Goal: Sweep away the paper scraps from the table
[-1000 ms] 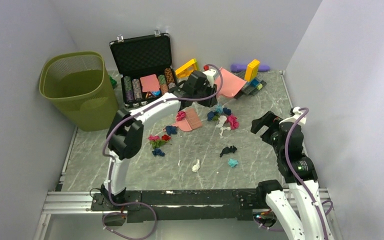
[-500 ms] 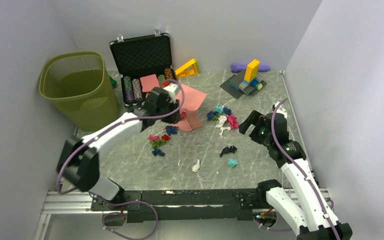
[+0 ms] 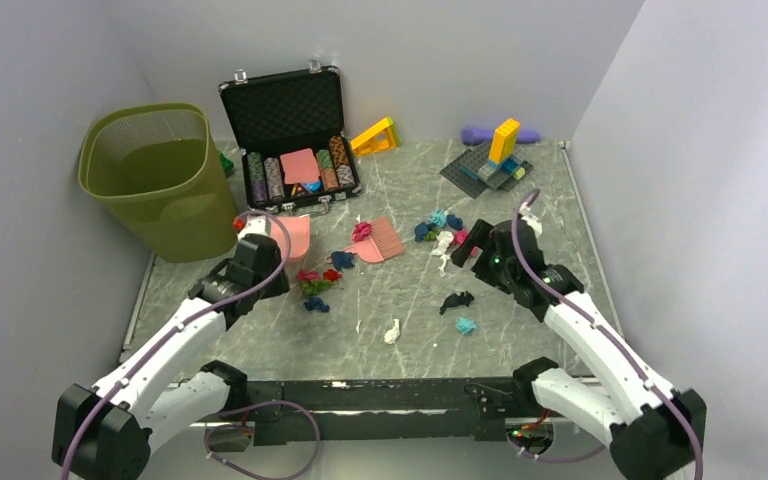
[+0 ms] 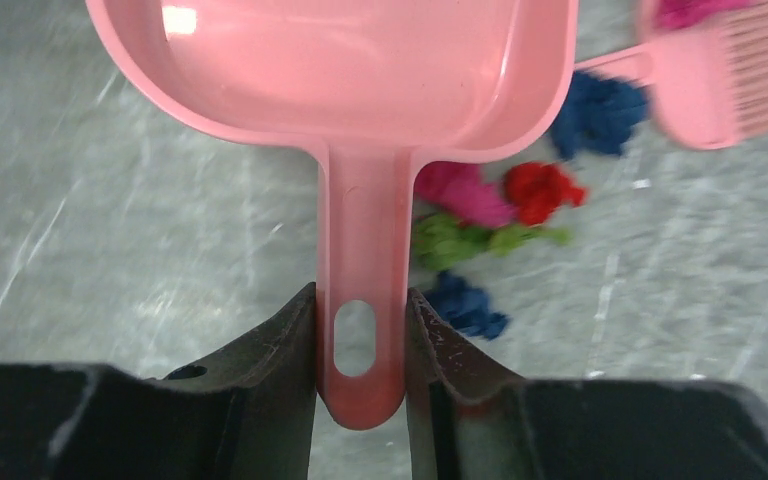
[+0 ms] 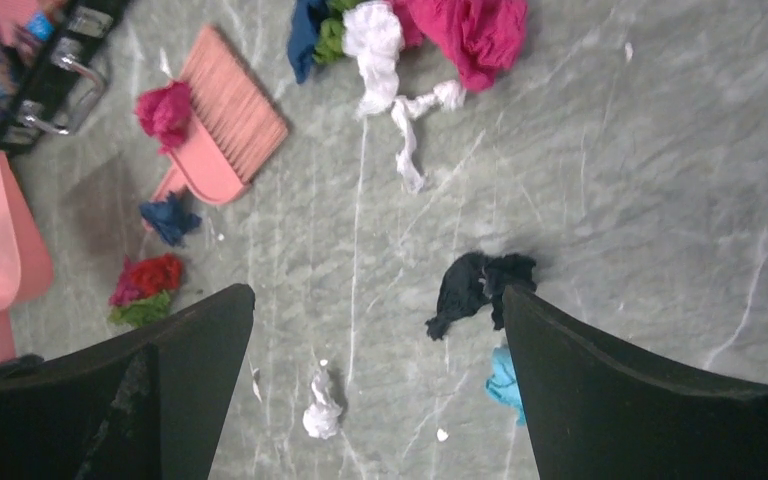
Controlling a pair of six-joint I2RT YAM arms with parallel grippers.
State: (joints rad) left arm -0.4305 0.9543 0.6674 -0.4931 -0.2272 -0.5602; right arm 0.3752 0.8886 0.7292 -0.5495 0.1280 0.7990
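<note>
Paper scraps lie scattered on the grey-green table (image 3: pixel 260 340): a pink, red, green and blue group (image 3: pixel 315 283), a mixed group (image 3: pixel 445 232), a black one (image 3: pixel 456 299), a teal one (image 3: pixel 466 325) and a white one (image 3: pixel 392 331). My left gripper (image 3: pixel 268 252) is shut on the handle of a pink dustpan (image 4: pixel 340 60), held left of the first group (image 4: pixel 460 190). My right gripper (image 3: pixel 475 240) is open and empty above the table, with the black scrap (image 5: pixel 475 285) at its right finger. A pink brush (image 3: pixel 380 240) lies flat with a pink scrap on it.
A green waste bin (image 3: pixel 155 175) stands at the far left. An open black case (image 3: pixel 290 140) with poker chips is behind the scraps. Yellow blocks (image 3: pixel 373 136) and a dark baseplate (image 3: pixel 485 170) with blocks sit at the back.
My left arm has swung the dustpan from the far middle back to the near left, beside the red and green scraps. My right gripper has moved left, over the scraps.
</note>
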